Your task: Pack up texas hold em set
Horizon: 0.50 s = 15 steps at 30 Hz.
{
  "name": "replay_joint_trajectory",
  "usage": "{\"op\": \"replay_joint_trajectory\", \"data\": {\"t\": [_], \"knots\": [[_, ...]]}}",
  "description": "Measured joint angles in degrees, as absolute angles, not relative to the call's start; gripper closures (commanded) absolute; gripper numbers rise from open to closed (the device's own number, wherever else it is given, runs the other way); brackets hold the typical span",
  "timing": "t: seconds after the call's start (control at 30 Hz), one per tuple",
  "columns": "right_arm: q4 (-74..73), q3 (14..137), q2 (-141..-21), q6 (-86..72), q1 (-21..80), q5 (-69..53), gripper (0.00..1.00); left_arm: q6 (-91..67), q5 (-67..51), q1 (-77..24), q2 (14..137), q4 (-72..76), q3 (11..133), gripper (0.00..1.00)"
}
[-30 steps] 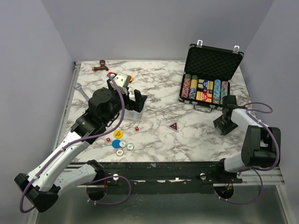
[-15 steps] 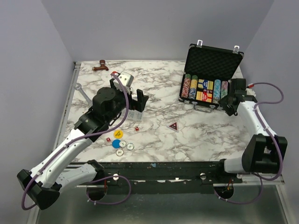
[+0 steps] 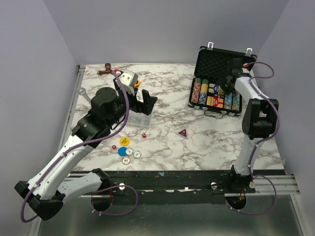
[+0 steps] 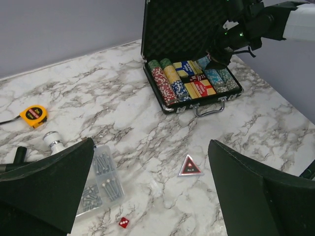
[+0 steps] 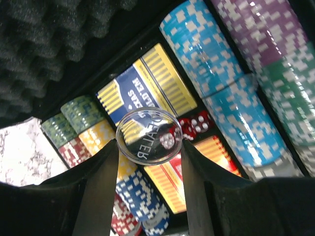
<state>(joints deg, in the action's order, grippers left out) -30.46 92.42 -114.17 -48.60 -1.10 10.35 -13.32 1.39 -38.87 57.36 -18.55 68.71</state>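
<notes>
Right fingers (image 5: 98, 182) were clenched on a clear disc (image 5: 149, 135) marked DEALER, pinched by its rim and held flat. The disc was held over the open case (image 3: 224, 61), above the middle slot where the card boxes (image 5: 135, 88) and the packed dice (image 5: 197, 123) were seen. The chip rows (image 5: 221, 78) lay to either side. Whether the disc touched anything beneath could not be told; it looked clear of the contents.

Step judged: the disc was being placed in the case. Notes for doing it well:
- The disc should be lowered into the middle slot beside the packed dice. On the chip rows it would likely sit proud and foul the lid.
- The fingers should be released only once the disc is low. Dropped from height, a thin round piece could roll or bounce out.
- The wrist should be kept off the foam lid, which stood upright close behind.

Left fingers (image 4: 49, 187) were spread with nothing held. They hovered over the surface (image 3: 167, 98), near a parts box (image 4: 101, 182) and a loose die (image 4: 123, 222).

Left to pack, judged from the top view:
- A yellow disc (image 3: 124, 141), a blue disc (image 3: 122, 151) and pale discs (image 3: 137, 154) lay by the left arm, well apart from the case.
- A red triangle (image 3: 183, 132) lay between them and the case.

With the lid open, the task was judged well short of done.
</notes>
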Motion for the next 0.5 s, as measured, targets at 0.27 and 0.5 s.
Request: {"op": "replay_joint_trajectory", "data": {"t": [0.27,0.5], "knots": [[-30.9,99.1,-121.4,-47.9,-1.1,11.8,0.59,-11.1,2.6,-38.9,57.7,-17.4,62.2,0.01],[-31.6,101.3,-124.6,-47.9,-1.1,12.8,0.40,-10.2,2.7,-38.9,57.5,-17.6,61.0,0.01]]}}
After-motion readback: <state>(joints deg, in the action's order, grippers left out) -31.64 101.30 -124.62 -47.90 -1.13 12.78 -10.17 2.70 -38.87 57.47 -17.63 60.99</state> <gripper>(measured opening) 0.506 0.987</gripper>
